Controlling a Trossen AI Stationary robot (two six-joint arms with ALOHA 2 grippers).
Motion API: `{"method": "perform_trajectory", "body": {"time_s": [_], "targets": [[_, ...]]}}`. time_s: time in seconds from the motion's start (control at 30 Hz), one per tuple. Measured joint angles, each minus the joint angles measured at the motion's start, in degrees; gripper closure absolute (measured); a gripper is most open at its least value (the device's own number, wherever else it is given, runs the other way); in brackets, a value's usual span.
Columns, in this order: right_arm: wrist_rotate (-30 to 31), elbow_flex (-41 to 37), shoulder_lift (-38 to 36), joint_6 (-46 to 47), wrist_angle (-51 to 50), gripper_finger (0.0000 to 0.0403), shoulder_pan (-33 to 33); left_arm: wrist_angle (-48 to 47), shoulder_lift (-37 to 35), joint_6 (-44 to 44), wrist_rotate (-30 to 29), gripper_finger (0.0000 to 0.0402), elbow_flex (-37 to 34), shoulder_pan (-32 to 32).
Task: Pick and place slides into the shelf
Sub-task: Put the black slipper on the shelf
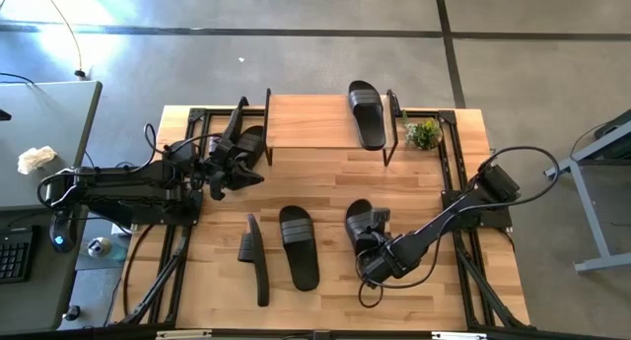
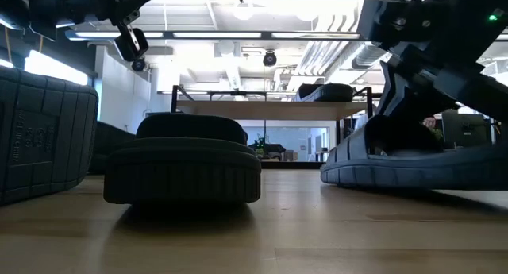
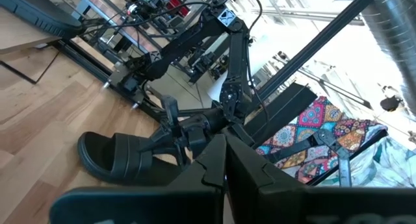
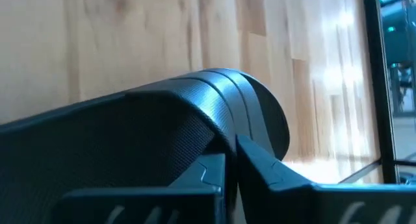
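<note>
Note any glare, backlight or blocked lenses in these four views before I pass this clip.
High view: evenly lit, a pale glare patch on the floor upper left. Low view: bright ceiling lights backlight the slides into dark silhouettes. Left wrist view: windows blow out behind the right arm. Right wrist view: the held slide's strap fills the frame; glare streaks the table.

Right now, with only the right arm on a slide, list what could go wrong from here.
1. The left pincer is held empty close beside the shelf frame; it could snag a black leg.
2. The right pincer grips only the strap of its slide, whose sole tilts off the table and may swing or slip.
</note>
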Motion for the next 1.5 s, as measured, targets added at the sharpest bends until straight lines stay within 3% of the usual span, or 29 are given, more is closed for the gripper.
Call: {"method": "perform_trajectory", "body": {"time_s": [0.3,0.53,0.67,0.8,1.0,1.23,1.5], "targets": [[0.9,7.4,0.0,3.0,-1.2,0.04,0.3,-0.2,0.0,0.0,0.0,0.0401,0.0,0.0],[3.3,23.8,0.0,-0.7,-11.3,0.0401,0.3,-0.2,0.0,0.0,0.0,0.0401,0.0,0.0],[8.0,34.0,0.0,-2.2,-17.7,0.0402,0.1,-0.2,0.0,0.0,0.0,0.0401,0.0,0.0],[13.7,42.6,0.0,-7.2,-17.9,0.0402,-1.9,-0.2,0.0,0.0,0.0,0.0401,0.0,0.0],[16.9,51.7,0.0,-12.7,-17.6,0.0402,-8.7,-0.2,0.0,0.0,0.0,0.0401,0.0,0.0],[16.3,56.4,0.0,-28.5,-16.7,0.0403,-21.4,-0.1,0.0,0.0,0.0,0.0401,0.0,0.0],[8.5,54.9,0.0,-54.3,-6.3,0.0403,-36.7,-0.1,0.0,0.0,0.0,0.0401,0.0,0.0]]}}
